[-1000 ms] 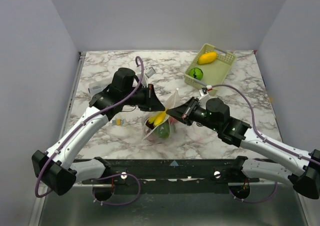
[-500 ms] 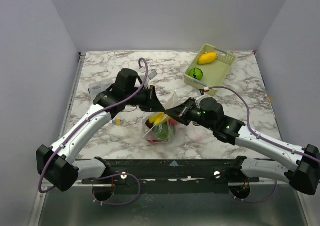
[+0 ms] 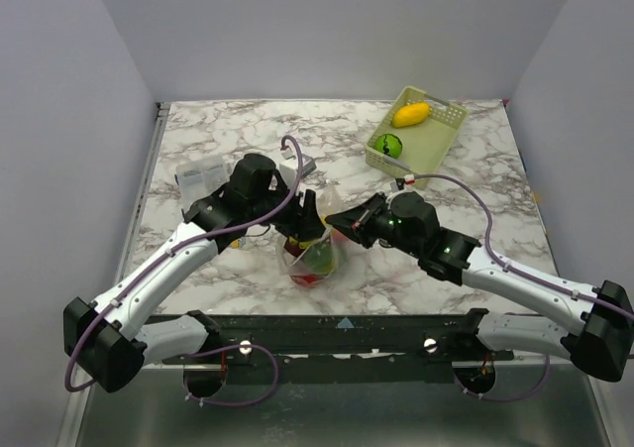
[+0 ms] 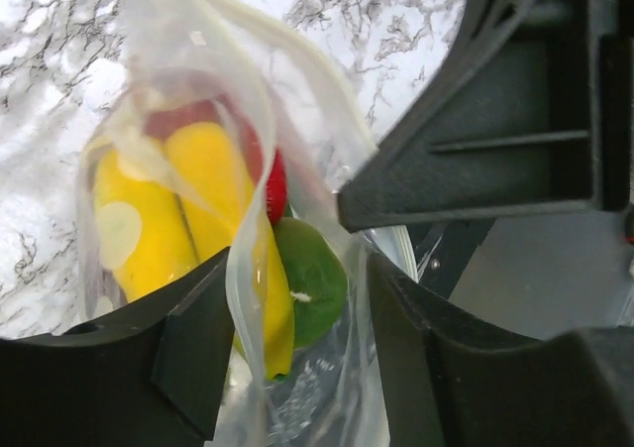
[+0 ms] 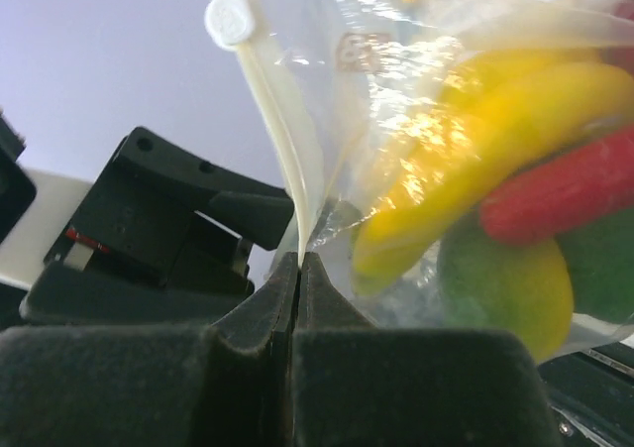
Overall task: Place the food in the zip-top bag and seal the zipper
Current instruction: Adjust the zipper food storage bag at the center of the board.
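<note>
- right gripper (image 5: 299,262) — jaws fully closed, pinching the zipper (image 5: 265,120). The pale strip runs up from the pinch to a round end tab.
- left gripper (image 4: 297,261) — fingers (image 4: 188,343) wide apart. Film of the zip-top bag (image 3: 315,259) runs through the gap, nothing clamped.
- The two grippers meet tip to tip over the bag mouth. The right gripper's black body sits just beside the left fingers in the left wrist view.
- The bag is at the front middle of the marble table (image 3: 228,135), between the two arms, mouth up at the grippers. Can't tell if its bottom touches the table.
- The food (image 4: 203,194) in the bag is bunched low: yellow banana (image 5: 495,130), red pepper (image 5: 570,194), green fruit (image 5: 505,279), all touching.
- The lattice basket (image 3: 433,147) is at the far right, well apart from the bag. It holds a yellow piece (image 3: 410,115) and a green ball (image 3: 389,146).
- A flat clear packet (image 3: 201,176) lies on the table, left of the left wrist.
</note>
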You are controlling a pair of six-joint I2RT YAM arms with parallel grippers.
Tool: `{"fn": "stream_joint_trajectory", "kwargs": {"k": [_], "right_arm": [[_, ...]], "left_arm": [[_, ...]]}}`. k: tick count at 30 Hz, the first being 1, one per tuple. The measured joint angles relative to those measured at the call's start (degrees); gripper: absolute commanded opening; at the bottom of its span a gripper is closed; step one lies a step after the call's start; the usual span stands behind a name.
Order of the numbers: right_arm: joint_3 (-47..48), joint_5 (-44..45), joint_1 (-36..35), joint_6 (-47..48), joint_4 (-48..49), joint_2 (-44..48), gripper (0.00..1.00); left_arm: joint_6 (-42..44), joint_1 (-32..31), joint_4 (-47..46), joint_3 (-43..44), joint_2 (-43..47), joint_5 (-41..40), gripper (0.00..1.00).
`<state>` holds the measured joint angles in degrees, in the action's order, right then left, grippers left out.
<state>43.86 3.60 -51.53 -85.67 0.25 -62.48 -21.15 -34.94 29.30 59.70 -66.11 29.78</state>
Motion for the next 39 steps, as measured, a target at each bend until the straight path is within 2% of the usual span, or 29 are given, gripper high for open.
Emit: {"fn": "stream_joint_trajectory", "kwargs": {"k": [3,7,11,13,16,19,25,29,32,33,35,36,37,39], "right_arm": [[0.0,0.2,0.0,-0.1,0.1,-0.7,0.0],[0.0,0.2,0.1,0.3,0.1,-1.2,0.0],[-0.7,0.3,0.1,0.7,0.1,0.0,0.0],[-1.6,0.7,0.1,0.8,-0.1,1.2,0.0],[-1.9,1.5,0.1,0.9,-0.1,2.0,0.0],[-1.8,1.7,0.1,1.1,-0.1,1.4,0.0],[-0.3,1.7,0.1,0.7,0.1,-2.4,0.0],[0.4,1.7,0.1,-0.2,0.2,-3.1,0.0],[1.0,1.7,0.1,-0.9,0.2,-3.3,0.0],[1.1,1.7,0.1,-1.0,0.3,-3.3,0.0],[1.1,1.7,0.1,-1.4,0.5,-3.3,0.02],[1.1,1.7,0.1,-1.5,0.5,-3.3,0.05],[1.1,1.7,0.1,-1.6,0.5,-3.3,0.12],[1.2,1.6,0.1,-1.4,0.6,-3.5,0.36]], "left_arm": [[1.2,-1.3,0.1,-0.5,1.4,-0.6,0.61],[1.6,-1.9,0.0,-0.5,2.4,-0.7,0.58],[1.2,-2.2,2.4,1.7,1.7,-4.2,0.58],[1.1,-2.3,3.8,3.8,0.6,-5.9,0.65],[0.9,-2.3,3.9,4.3,0.0,-6.0,0.86],[0.1,-2.3,2.8,3.0,0.7,-5.0,0.94],[0.0,-4.0,2.0,1.7,1.9,-5.0,0.95],[0.8,-6.7,2.2,1.7,1.8,-8.7,0.83],[1.6,-8.1,2.8,1.7,1.5,-12.6,0.71],[1.8,-8.4,3.0,1.7,1.4,-13.6,0.66],[2.4,-9.1,3.6,1.7,1.0,-16.8,0.48],[2.5,-9.3,3.7,1.7,0.9,-17.9,0.38],[2.7,-9.6,3.7,1.7,0.7,-18.9,0.27],[2.9,-9.8,4.3,2.2,0.2,-20.8,0.06]]}}
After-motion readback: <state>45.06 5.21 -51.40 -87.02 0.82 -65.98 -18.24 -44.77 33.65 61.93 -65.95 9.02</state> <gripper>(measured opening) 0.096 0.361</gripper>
